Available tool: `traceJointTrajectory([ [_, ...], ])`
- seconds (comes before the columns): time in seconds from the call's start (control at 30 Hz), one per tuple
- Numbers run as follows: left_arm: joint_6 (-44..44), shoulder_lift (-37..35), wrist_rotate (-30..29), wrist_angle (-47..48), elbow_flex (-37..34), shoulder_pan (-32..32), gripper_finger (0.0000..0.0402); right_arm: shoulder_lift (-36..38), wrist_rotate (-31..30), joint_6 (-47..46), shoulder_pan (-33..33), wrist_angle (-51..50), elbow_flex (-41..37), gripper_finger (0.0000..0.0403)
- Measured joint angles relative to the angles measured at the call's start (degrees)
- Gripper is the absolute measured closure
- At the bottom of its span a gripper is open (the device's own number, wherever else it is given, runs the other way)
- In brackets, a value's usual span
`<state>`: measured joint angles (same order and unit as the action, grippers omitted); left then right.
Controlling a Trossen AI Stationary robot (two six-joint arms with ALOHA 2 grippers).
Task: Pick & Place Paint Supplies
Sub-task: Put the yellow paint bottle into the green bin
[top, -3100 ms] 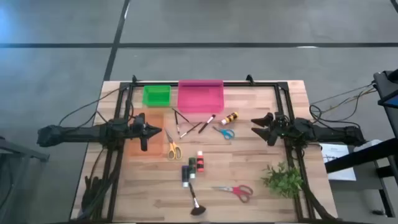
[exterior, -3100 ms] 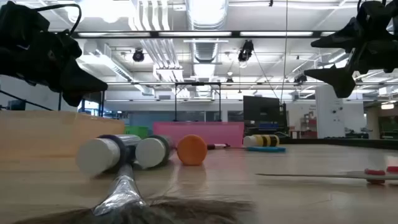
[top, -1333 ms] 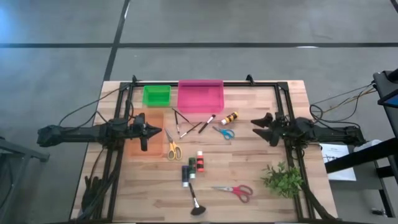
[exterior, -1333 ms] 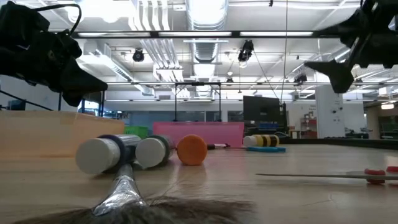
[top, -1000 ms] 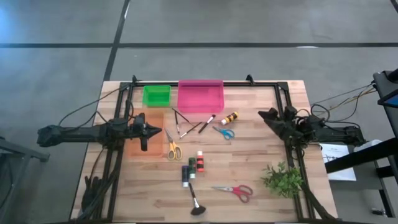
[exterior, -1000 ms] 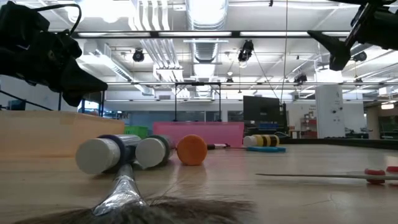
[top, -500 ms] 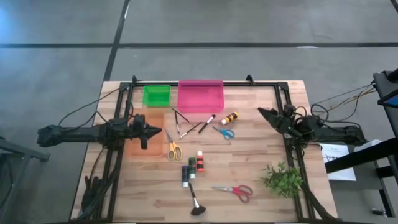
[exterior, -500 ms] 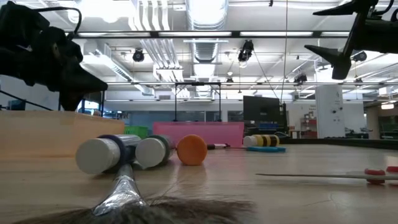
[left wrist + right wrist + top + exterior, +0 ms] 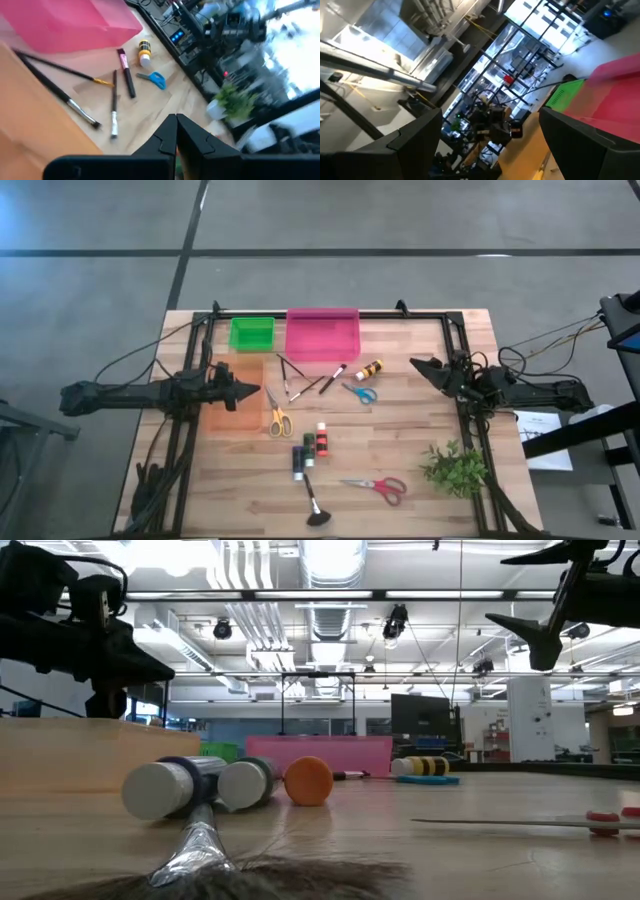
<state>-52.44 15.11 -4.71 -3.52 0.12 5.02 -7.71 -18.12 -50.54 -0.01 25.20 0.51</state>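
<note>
The high view shows the supplies lying flat on the wooden table: slim brushes (image 9: 302, 383), a yellow-and-black bottle (image 9: 370, 369), blue scissors (image 9: 360, 392), yellow scissors (image 9: 278, 420), a cluster of bottles (image 9: 311, 450), red scissors (image 9: 378, 486) and a wide brush (image 9: 314, 506). My left gripper (image 9: 253, 392) (image 9: 176, 126) is shut and hovers over the orange tray (image 9: 228, 412), left of the brushes. My right gripper (image 9: 416, 365) (image 9: 497, 588) is open and raised, to the right of the yellow-and-black bottle. Neither holds anything.
A green bin (image 9: 251, 333) and a pink bin (image 9: 322, 335) stand at the far edge. A leafy plant sprig (image 9: 455, 467) lies near the right front corner. Black frame rails (image 9: 198, 360) run along the table's left, right and far sides.
My left gripper has turned about its wrist above the orange tray. My right gripper, raised, has rolled about its own axis and shifted a little toward the table's far edge. No object has moved.
</note>
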Motion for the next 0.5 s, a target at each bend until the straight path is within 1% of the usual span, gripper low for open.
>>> traceJointTrajectory([
  [0.1, -8.9, 0.0, 0.0, -3.5, 0.0, 0.0, 0.0386, -0.4, 0.2, -0.2, 0.0, 1.7, 0.0, 0.0076],
  [0.17, -11.8, 0.0, 0.0, -5.4, 0.0, 0.0, 0.0386, -0.4, 0.1, 0.0, 0.0, 2.3, 0.0, 0.0076],
  [0.3, -12.4, 0.0, -0.2, -7.2, 0.0, 0.0, 0.0386, -0.4, 0.1, -0.3, 0.0, 2.2, 0.0, 0.0076],
  [0.5, -12.9, 0.0, -0.2, -7.2, 0.0, 0.0, 0.0386, -1.6, 0.1, -0.4, 0.0, 2.1, 0.0, 0.0076],
])
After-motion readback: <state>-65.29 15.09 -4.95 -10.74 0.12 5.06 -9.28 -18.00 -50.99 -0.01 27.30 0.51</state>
